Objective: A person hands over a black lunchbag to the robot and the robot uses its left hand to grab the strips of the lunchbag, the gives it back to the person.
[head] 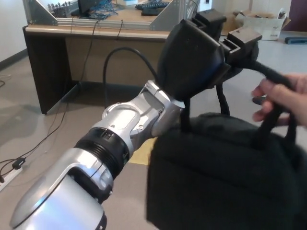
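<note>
The black lunchbag (225, 177) is seen hanging low at centre-right, suspended by its straps (271, 76), which run up to the left hand (201, 60). The left hand is clenched on the straps near their top, fingers curled at the upper right of the palm. A person's hand (285, 98) is closed on the same straps just beside the robot's fingers, so the load appears shared between the two.

Step in hand is judged to be the return of the bag. The straps should be kept held until the person's grip is clearly bearing the weight; only then should the fingers be loosened, and the arm kept level so the bag is not swung or dropped. Opening should be gradual, since the straps could snag on the thick fingers. Any pull against the person's hand should be avoided.

The right hand is not in view.

Surroundings, by size: a grey floor (43, 124); a dark desk with a wooden tabletop (96, 31) behind the arm, carrying a metal frame (43, 14) and cables; a cardboard box (261, 24) at the far right; a black cable (120, 62) arching from the wrist; a power strip (7, 175) on the floor at left. None of these stands in the handover path.
</note>
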